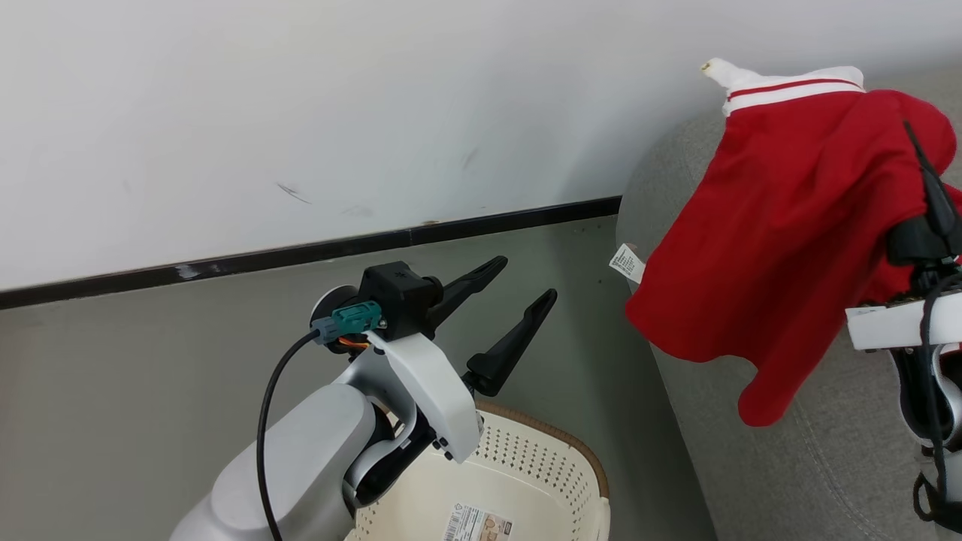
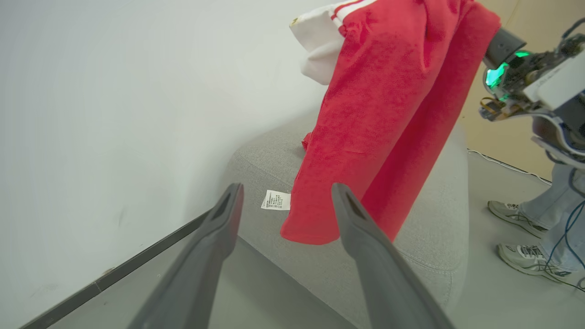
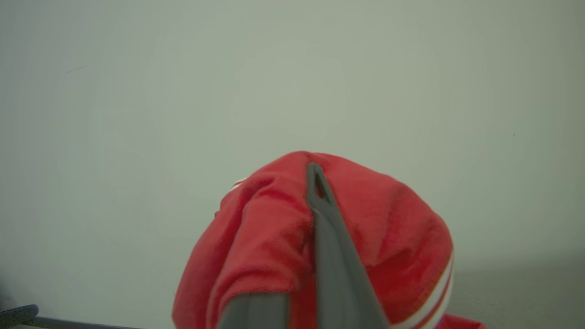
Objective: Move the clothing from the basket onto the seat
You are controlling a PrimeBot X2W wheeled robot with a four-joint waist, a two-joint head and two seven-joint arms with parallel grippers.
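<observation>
Red clothing with white striped band (image 1: 774, 225) hung over big grey fabric seat (image 1: 827, 466), pinched by right pincer (image 3: 313, 172); left pincer (image 1: 526, 278) was spread.

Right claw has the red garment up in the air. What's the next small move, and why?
Probably carry the right claw a little further in over the seat and lower it before opening. It is shut on the red garment, which hangs free with its lower hem near the seat's edge, so released here it might slide off. The left claw is open and holds nothing.
</observation>
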